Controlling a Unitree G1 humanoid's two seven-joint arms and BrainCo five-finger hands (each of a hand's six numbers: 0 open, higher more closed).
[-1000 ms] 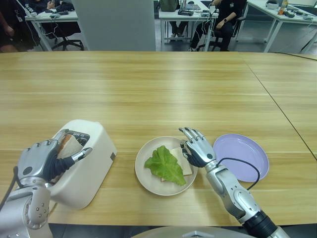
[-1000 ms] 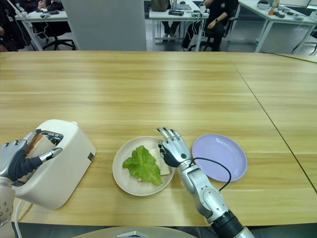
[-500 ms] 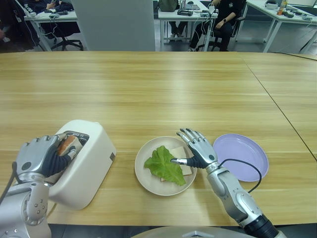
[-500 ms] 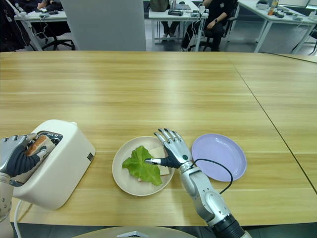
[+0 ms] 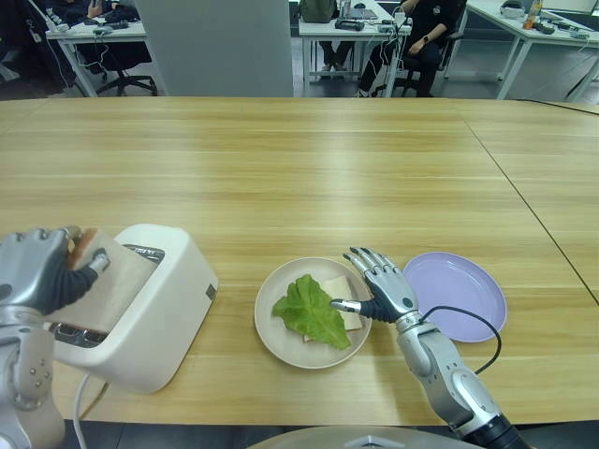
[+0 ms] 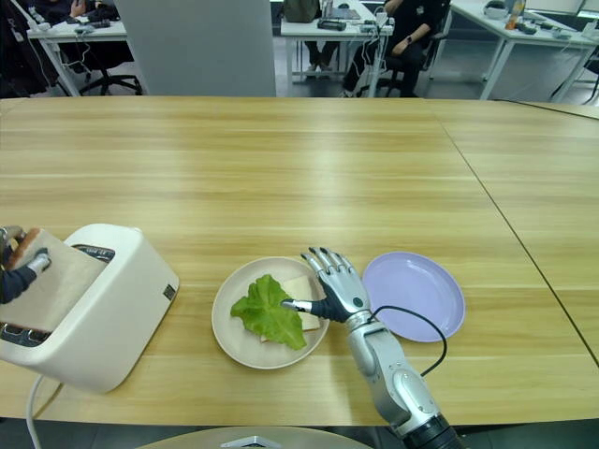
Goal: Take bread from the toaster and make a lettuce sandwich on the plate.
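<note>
A white toaster (image 5: 154,313) stands at the table's near left. My left hand (image 5: 37,271) is shut on a slice of bread (image 5: 108,288), which is lifted mostly out of the toaster's slot and tilted. On the beige plate (image 5: 281,341) lies another bread slice (image 5: 343,301) with a green lettuce leaf (image 5: 311,311) on top. My right hand (image 5: 382,288) hovers open above the plate's right rim, touching nothing.
An empty purple plate (image 5: 456,295) sits just right of the beige plate, behind my right hand. The toaster's cord (image 5: 80,412) hangs at the table's near edge. Desks and chairs stand beyond the far edge of the wooden table (image 5: 299,168).
My left hand shut on the bread in the toaster and pulled it up and to the left, out of the slot. My right hand stayed hovering over the plate's right side with its thumb above the lettuce.
</note>
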